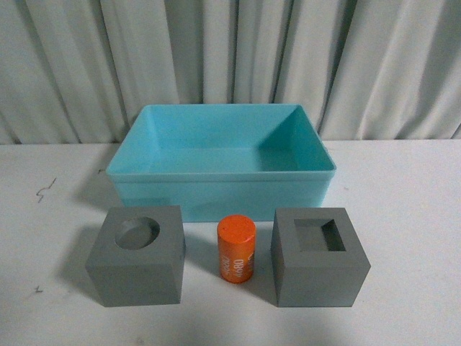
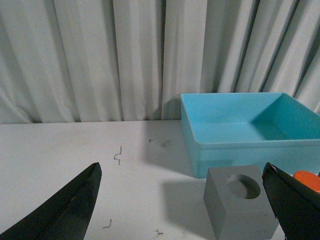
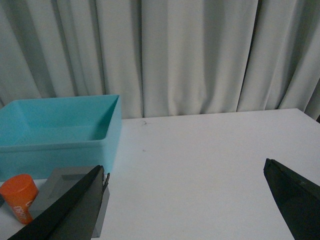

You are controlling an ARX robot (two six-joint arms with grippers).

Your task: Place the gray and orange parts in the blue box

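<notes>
The blue box (image 1: 220, 189) stands at the middle back of the white table with nothing visible inside. In front of it sit a gray cube with a round recess (image 1: 137, 264), an orange cylinder with white digits (image 1: 237, 249) and a gray cube with a square recess (image 1: 319, 258). Neither arm shows in the front view. My left gripper (image 2: 182, 172) is open over the table, with the round-recess cube (image 2: 240, 205) near one fingertip. Wide open too, my right gripper (image 3: 185, 167) hangs over bare table, the square-recess cube (image 3: 62, 182) partly behind one finger and the cylinder (image 3: 20, 197) beside it.
A pleated gray curtain (image 1: 230, 58) closes off the back of the table. Small dark marks (image 2: 118, 156) dot the tabletop left of the box. Bare white table (image 3: 210, 150) stretches to the right of the box.
</notes>
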